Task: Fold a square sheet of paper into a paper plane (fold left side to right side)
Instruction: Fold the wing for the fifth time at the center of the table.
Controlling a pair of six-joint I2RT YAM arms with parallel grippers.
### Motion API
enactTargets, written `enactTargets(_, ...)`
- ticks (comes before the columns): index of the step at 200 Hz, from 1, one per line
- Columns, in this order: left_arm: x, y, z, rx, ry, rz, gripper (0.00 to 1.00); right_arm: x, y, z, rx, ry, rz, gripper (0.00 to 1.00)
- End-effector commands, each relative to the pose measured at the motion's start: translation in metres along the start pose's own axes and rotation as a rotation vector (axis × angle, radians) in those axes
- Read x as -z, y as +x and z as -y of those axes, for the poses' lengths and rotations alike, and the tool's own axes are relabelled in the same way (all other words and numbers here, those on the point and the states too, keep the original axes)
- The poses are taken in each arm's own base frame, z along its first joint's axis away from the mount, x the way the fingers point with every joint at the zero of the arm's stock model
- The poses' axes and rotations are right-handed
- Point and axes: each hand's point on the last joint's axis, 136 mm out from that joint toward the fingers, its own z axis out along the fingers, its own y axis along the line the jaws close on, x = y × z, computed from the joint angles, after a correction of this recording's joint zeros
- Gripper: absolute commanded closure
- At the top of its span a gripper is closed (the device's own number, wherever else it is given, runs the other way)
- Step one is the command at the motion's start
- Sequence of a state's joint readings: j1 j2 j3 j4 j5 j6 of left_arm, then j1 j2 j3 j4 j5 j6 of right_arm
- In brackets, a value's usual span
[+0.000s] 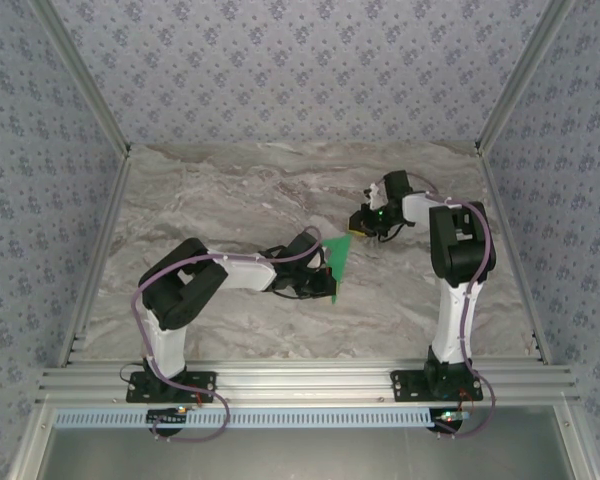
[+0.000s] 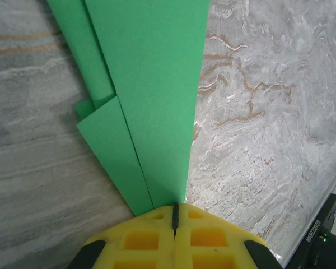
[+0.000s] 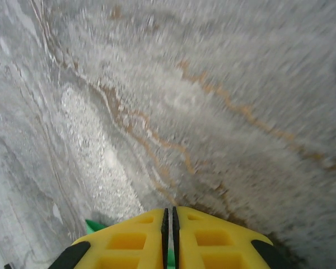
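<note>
Yellow plastic fingers of the left pincer are clenched flat together on the near end of a bright green, creased, narrow sheet of paper, which comes straight out of the seam between them. From the left wrist view the paper fans away from that grip in several overlapping layers, with a long straight fold along its right edge and stepped flaps on its left. The right pincer is slightly open, with a narrow gap between its yellow fingers; a sliver of green sits in that gap and a small green corner pokes out below to the left, but it is not clamping the paper. In the top view the paper stretches as a slim pointed strip between the left pincer and the right pincer, near the middle of the grey, brown-veined marble tabletop. Whether it lies on the stone or hangs just above it cannot be told. Flower-patterned walls close in the tabletop.
</note>
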State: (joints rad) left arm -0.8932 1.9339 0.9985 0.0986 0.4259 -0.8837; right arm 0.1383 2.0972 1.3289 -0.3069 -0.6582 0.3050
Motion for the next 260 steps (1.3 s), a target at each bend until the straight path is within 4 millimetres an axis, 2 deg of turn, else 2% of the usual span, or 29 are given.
enactTargets(1,-0.012,0.066,-0.097,0.12,-0.323,-0.176,1.0,0.013,-0.018,0.006,0.031,0.04,0.062,0.87)
enactTargets(35,-0.01,0.06,-0.089,0.105,-0.303,-0.152,1.0,0.053,-0.002,-0.028,0.091,0.016,0.129,0.87)
enactTargets(39,-0.009,0.06,-0.089,0.102,-0.301,-0.151,1.0,0.052,0.011,-0.026,0.082,0.013,0.112,0.87)
enactTargets(61,-0.008,0.058,-0.087,0.098,-0.297,-0.147,1.0,0.05,0.043,-0.043,0.086,-0.051,0.078,0.87)
enactTargets(88,-0.008,0.057,-0.085,0.094,-0.293,-0.143,1.0,0.023,0.077,-0.057,0.077,-0.112,0.005,0.87)
enactTargets(111,-0.007,0.055,-0.081,0.088,-0.279,-0.137,1.0,0.001,0.088,-0.049,0.056,-0.102,-0.037,0.87)
enactTargets(131,-0.004,0.051,-0.072,0.07,-0.252,-0.123,1.0,-0.01,0.094,-0.038,0.034,-0.064,-0.059,0.87)
enactTargets(176,0.026,0.027,-0.022,-0.031,-0.113,-0.03,0.99,-0.013,0.113,-0.012,-0.014,0.044,-0.122,0.87)
enactTargets(206,0.045,0.02,0.013,-0.085,0.014,0.01,0.96,-0.016,0.118,-0.01,-0.017,0.047,-0.141,0.87)
enactTargets(244,0.039,0.015,0.046,-0.095,0.165,-0.014,0.91,-0.018,0.119,-0.012,-0.005,0.055,-0.146,0.87)
enactTargets(260,0.03,0.013,0.051,-0.103,0.178,-0.035,0.88,-0.019,0.12,-0.011,-0.004,0.06,-0.15,0.87)
